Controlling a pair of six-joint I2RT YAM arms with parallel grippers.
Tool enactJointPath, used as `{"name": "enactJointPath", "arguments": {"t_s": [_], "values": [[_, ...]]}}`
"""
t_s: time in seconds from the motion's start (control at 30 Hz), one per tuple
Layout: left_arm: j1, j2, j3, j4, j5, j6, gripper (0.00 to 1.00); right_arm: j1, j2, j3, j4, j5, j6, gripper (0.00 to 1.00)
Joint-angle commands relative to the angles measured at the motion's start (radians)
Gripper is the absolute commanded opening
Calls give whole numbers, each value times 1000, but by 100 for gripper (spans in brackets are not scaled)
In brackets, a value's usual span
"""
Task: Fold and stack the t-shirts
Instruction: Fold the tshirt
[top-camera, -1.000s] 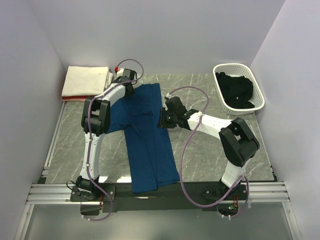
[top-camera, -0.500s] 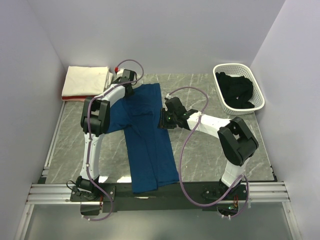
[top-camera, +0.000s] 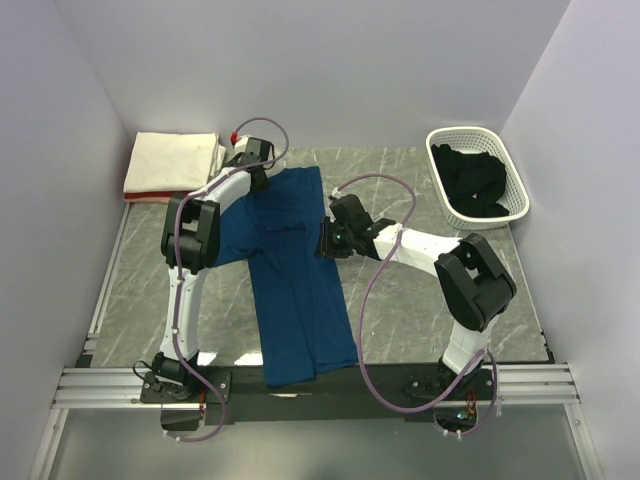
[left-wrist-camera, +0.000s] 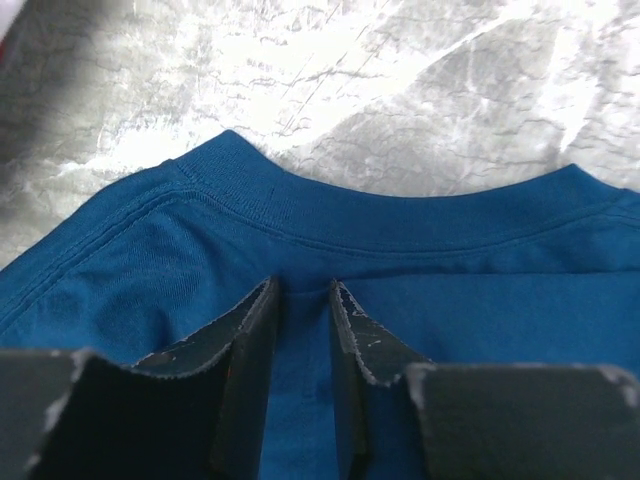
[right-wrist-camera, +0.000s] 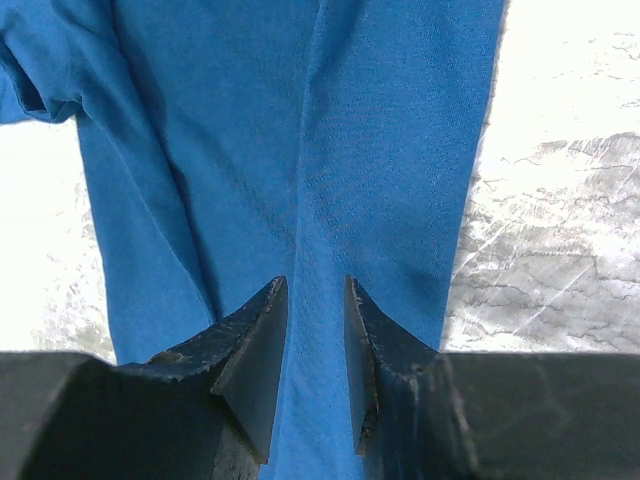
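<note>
A navy blue t-shirt (top-camera: 300, 290) lies lengthwise down the middle of the marble table, part of it folded over, with one sleeve out to the left. My left gripper (top-camera: 254, 184) is at its far left corner, and in the left wrist view (left-wrist-camera: 303, 287) it is part open over cloth just behind the collar (left-wrist-camera: 380, 215). My right gripper (top-camera: 325, 238) is at the shirt's right edge, part open above the blue cloth (right-wrist-camera: 316, 282). A cream-white folded t-shirt (top-camera: 175, 160) lies on a pink-red one (top-camera: 150, 197) at the far left. A black t-shirt (top-camera: 475, 185) fills the basket.
The white lattice basket (top-camera: 521, 196) stands at the far right by the wall. Grey walls close in the table on three sides. Bare marble (top-camera: 420, 300) shows to the right of the shirt and also to its left (top-camera: 140, 290). The shirt's hem hangs over the near rail (top-camera: 300, 375).
The left gripper's jaws have narrowed over the cloth by the collar. The arms and the shirt have barely shifted.
</note>
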Motion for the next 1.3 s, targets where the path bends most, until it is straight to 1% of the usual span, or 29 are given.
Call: {"name": "enactJointPath", "arguments": {"t_s": [0.0,0.17,0.3,0.37,0.43,0.5,0.53,0.57,0.67,0.8,1.27], "values": [[-8,-90,-8,18,14,12,33,-8,19,44,17,-3,-8,36],[-8,-101,-14,18,17,12,32,-8,22,44,19,-3,-6,36],[-8,-98,-17,20,23,15,26,-8,28,47,17,-3,-6,36],[-10,-90,-13,18,26,18,21,-8,31,52,17,0,-6,36],[-8,-87,-11,18,27,21,19,-8,36,58,14,7,-6,36],[-8,-90,-13,14,15,21,20,-10,39,72,8,17,-9,36],[-8,-95,-19,15,9,24,23,-10,39,77,8,18,-11,36],[-8,-101,-26,18,-11,26,33,-10,39,78,8,20,-11,36],[-7,-99,-28,2,-26,32,40,-10,45,83,8,14,-9,36],[-7,-58,13,-32,-36,32,41,-10,50,78,13,8,-6,36],[-7,-32,21,-25,-6,12,41,-14,51,72,14,8,-9,36]]}}
